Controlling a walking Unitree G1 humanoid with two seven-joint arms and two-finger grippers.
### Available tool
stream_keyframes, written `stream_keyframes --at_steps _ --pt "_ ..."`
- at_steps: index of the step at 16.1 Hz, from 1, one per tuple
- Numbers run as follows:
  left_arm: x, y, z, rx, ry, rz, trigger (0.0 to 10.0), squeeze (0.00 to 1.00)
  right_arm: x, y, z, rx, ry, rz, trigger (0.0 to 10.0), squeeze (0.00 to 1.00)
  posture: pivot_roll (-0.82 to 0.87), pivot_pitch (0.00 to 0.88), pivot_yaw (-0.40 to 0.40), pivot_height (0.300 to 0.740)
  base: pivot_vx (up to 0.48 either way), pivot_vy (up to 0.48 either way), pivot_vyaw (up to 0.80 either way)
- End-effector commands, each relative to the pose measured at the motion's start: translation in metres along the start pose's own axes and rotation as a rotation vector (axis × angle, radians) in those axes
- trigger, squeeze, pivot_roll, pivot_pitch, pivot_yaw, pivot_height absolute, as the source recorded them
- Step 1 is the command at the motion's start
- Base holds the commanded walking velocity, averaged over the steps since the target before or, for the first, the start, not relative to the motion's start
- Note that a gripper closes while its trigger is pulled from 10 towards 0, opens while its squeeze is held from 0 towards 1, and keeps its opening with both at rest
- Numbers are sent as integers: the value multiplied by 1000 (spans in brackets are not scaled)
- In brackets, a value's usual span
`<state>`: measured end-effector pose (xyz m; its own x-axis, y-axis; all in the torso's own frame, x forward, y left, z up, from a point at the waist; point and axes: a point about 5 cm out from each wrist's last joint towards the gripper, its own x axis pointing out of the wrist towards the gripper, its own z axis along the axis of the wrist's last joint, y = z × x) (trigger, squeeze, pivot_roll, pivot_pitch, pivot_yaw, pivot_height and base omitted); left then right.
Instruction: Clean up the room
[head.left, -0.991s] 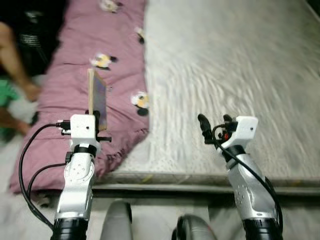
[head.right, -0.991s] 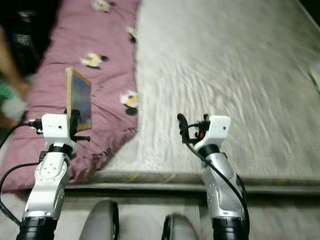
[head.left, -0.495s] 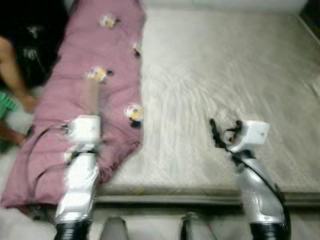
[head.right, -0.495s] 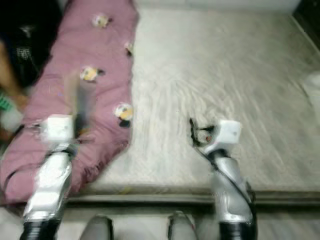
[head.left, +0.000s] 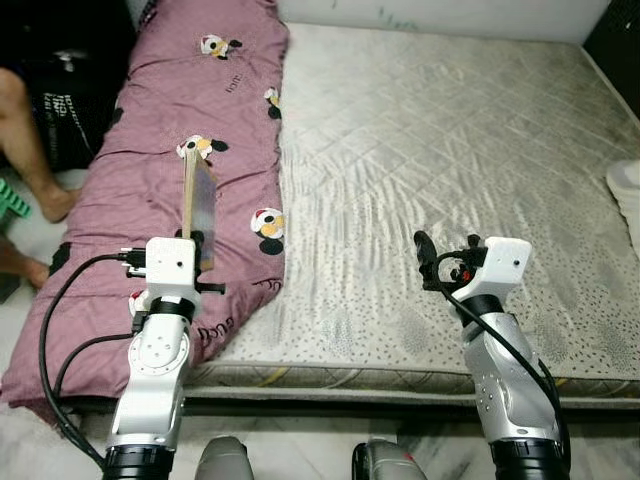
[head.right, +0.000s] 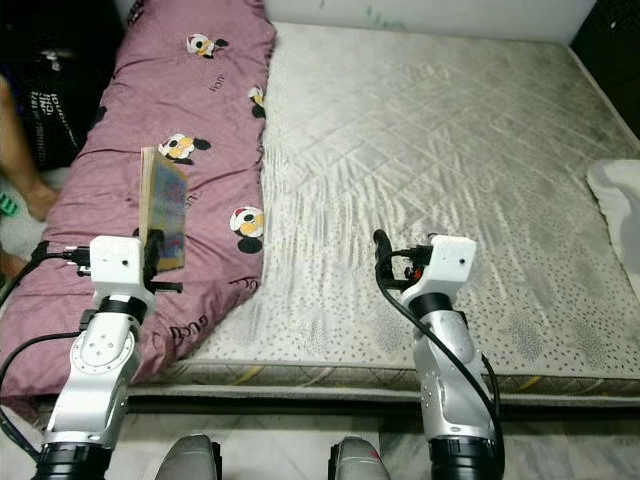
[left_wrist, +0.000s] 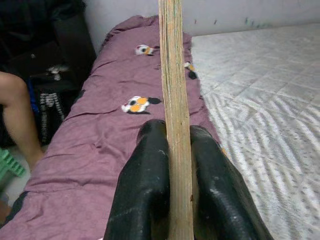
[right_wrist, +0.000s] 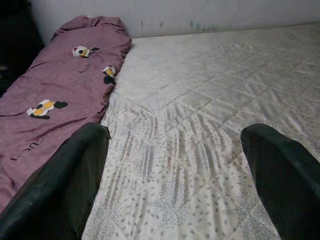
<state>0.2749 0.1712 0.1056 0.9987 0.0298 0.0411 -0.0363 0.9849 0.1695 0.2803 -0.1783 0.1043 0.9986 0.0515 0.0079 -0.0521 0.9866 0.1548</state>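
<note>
Two silver arms, segmented, with round joint housings dotted by small dark screws. A white boxy wrist block on each, joined to the forearm by a black collar. Left gripper (left_wrist: 172, 200): two long black fingers (left_wrist: 145, 185), glossy and rounded, scuffed pale at the edges. Right gripper (right_wrist: 175, 175): the same black fingers (right_wrist: 65, 185), thick and smooth. Black cables looping wide from the left wrist block; a black cable running down the right forearm, red showing by its wrist. Two grey rounded shapes at the bottom edge, between the arms.
</note>
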Motion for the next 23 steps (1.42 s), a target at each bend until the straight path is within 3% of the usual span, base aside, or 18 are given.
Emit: stream_keyframes --at_steps 1,18,23 --pt "1 -4 8 -4 -41 -13 10000 0 -2 -3 -2 -14 5 -15 10000 0 -6 120 -26 740 0 0 0" --pt "1 -7 10 -26 -48 -16 10000 0 -2 -5 -8 -40 38 -8 10000 0 -8 123 -32 740 0 -340 0" --pt "1 -8 9 -31 -47 -20 10000 0 -3 -6 -8 -44 38 -8 10000 0 -9 127 -34 740 0 -366 -406"
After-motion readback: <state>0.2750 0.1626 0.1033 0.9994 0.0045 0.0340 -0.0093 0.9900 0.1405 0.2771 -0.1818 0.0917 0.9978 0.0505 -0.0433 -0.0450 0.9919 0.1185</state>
